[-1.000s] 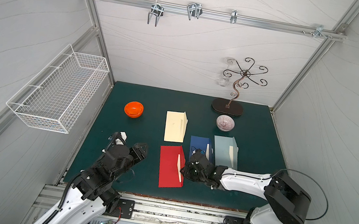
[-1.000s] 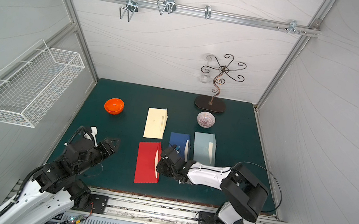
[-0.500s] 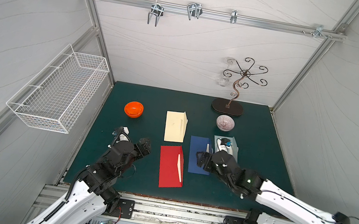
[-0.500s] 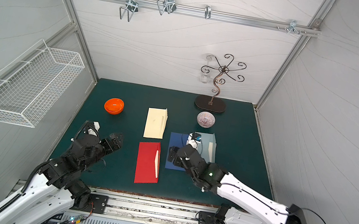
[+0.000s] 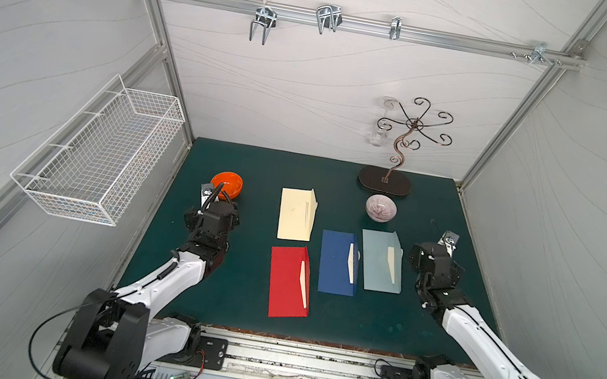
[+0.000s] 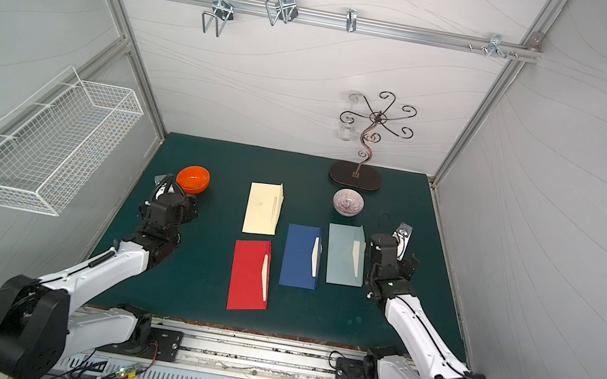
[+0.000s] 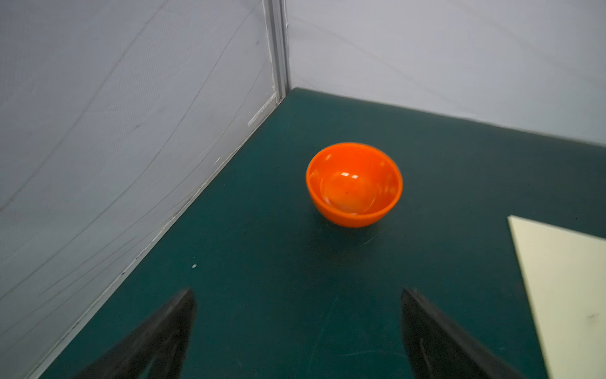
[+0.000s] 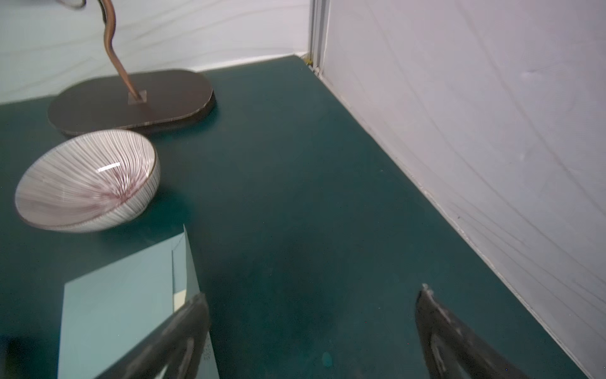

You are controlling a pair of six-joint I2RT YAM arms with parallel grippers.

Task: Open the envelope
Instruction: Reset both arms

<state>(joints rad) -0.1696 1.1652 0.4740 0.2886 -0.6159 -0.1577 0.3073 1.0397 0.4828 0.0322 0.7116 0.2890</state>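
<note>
We found the left gripper [image 7: 298, 292] spread wide and empty, facing the orange bowl [image 7: 354, 183], right gripper [image 8: 311, 292] likewise, beside the pale blue envelope [image 8: 124, 308], left arm [image 5: 167, 280] and right arm [image 5: 478, 339] stretched forward, flanking blue envelope [image 5: 335, 261], red envelope [image 5: 287, 282], cream envelope [image 5: 295, 214] on the mat [image 5: 255, 165].

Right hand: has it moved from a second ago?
Yes. The right hand was beside the red envelope; now it is past the light blue envelope, on its right-wall side.
</note>
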